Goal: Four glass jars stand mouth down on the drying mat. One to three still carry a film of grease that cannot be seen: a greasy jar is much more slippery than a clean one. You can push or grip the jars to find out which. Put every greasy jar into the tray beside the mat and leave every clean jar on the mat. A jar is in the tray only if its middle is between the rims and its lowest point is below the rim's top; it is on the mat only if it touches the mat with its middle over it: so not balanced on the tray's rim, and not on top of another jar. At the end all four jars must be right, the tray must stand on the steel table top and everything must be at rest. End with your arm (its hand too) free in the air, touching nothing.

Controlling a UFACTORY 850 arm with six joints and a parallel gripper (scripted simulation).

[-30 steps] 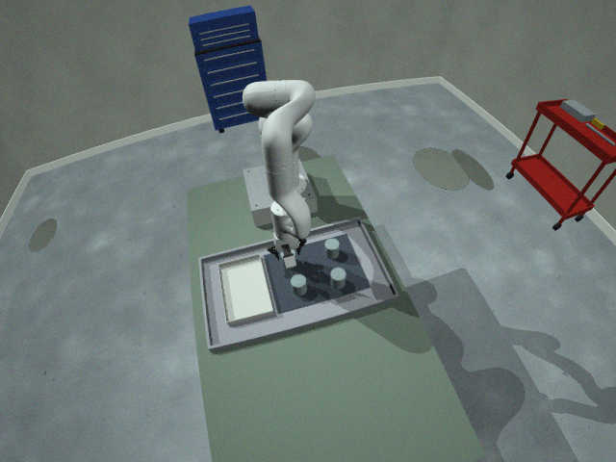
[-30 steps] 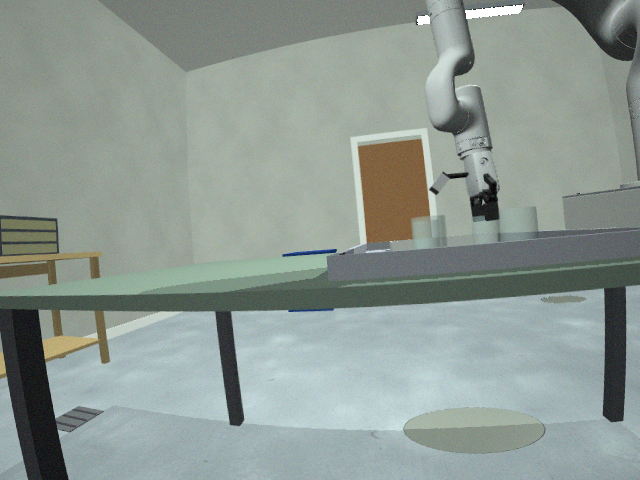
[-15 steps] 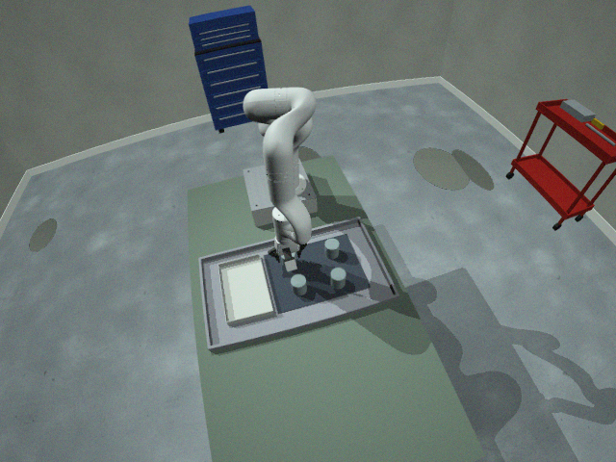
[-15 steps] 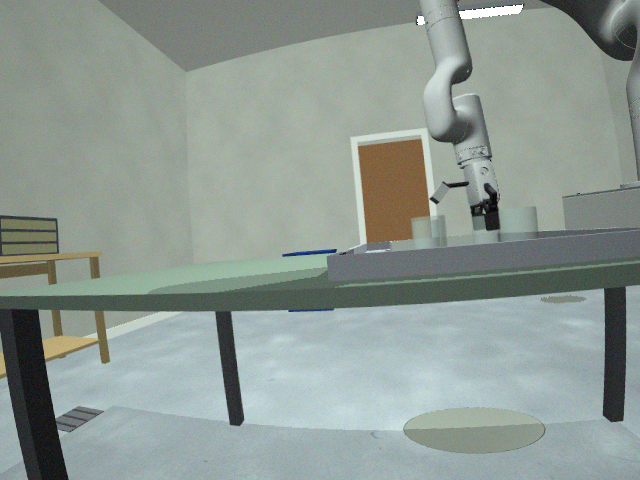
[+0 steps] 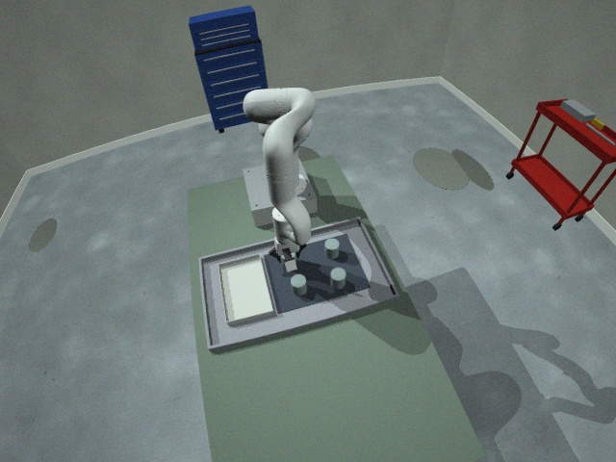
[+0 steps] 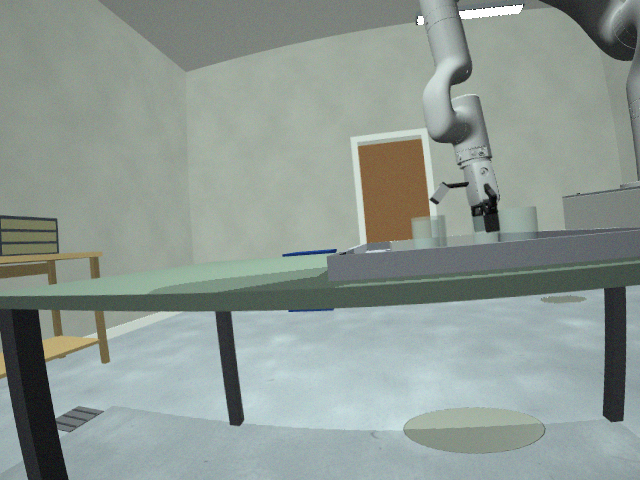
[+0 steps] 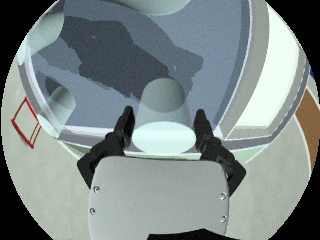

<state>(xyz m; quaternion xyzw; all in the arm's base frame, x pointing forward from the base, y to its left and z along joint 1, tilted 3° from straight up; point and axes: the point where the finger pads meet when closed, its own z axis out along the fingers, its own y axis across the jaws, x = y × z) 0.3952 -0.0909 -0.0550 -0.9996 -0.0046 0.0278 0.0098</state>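
Gripper (image 5: 288,253) (image 6: 485,222) (image 7: 164,116): pointed down over the far left part of the mat, its fingers spread open on either side of one jar, with no grip on it.
Jar between the fingers (image 6: 485,237): upright on the mat, pale green and see-through; mostly hidden by the hand from above. In the wrist view a narrow gap shows on one side; on the other I cannot tell whether finger and glass touch.
Near left jar (image 5: 298,285) (image 7: 155,4): standing on the mat, apart from the others.
Near right jar (image 5: 338,278) (image 7: 45,35): also upright on the mat.
Far right jar (image 5: 331,248) (image 6: 518,222) (image 7: 61,110): upright on the mat, toward its far edge.
Mat (image 5: 316,266) (image 7: 217,30): dark blue-grey, carrying all four jars, crossed by shadow.
Tray (image 5: 223,293) (image 7: 256,75): cream, shallow, just left of the mat, with no jar inside.
Grey rimmed surface (image 5: 318,313) (image 6: 480,262): surrounds both mat and tray.
Green table (image 5: 318,377) (image 6: 206,273): beneath the rimmed surface.
Arm (image 5: 281,164) (image 6: 447,46): white, reaching in from the far side.
Grease: cannot be seen on any jar.

The gripper (image 5: 288,254) (image 6: 485,223) (image 7: 164,116) sits lower than a second ago — its spread fingers now flank the far-left jar (image 6: 485,237) (image 7: 164,137).
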